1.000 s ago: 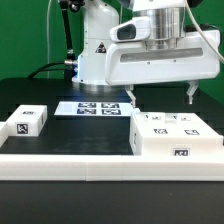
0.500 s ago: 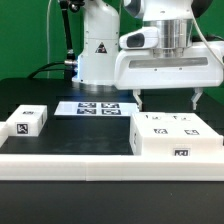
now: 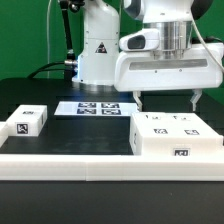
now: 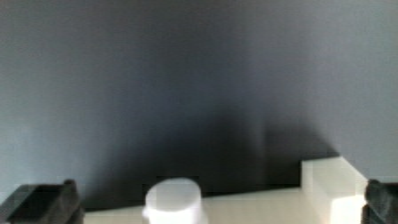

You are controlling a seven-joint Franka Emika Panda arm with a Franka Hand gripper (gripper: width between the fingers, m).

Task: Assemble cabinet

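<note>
End effector [image 3: 167,103]: two fingers [image 3: 140,101] spread wide with nothing held between them; it hovers just behind the cabinet box [image 3: 175,138].

Cabinet box: large and white, lying on the dark desk [image 3: 70,135] just in front of the end effector. Several tags on its top face, one on its near side.

Small white block [image 3: 27,121]: carries two tags and sits well apart from the end effector, toward the exterior view's left.

Marker board [image 3: 95,108]: flat on the desk beyond the cabinet box, to the exterior view's left of the end effector.

Long white rail [image 3: 90,166]: runs across the front, nearer the camera than the end effector.

Wrist view: blurred. Dark fingertips [image 4: 39,205] far apart, with white cabinet surfaces below them; which parts cannot be told.
</note>
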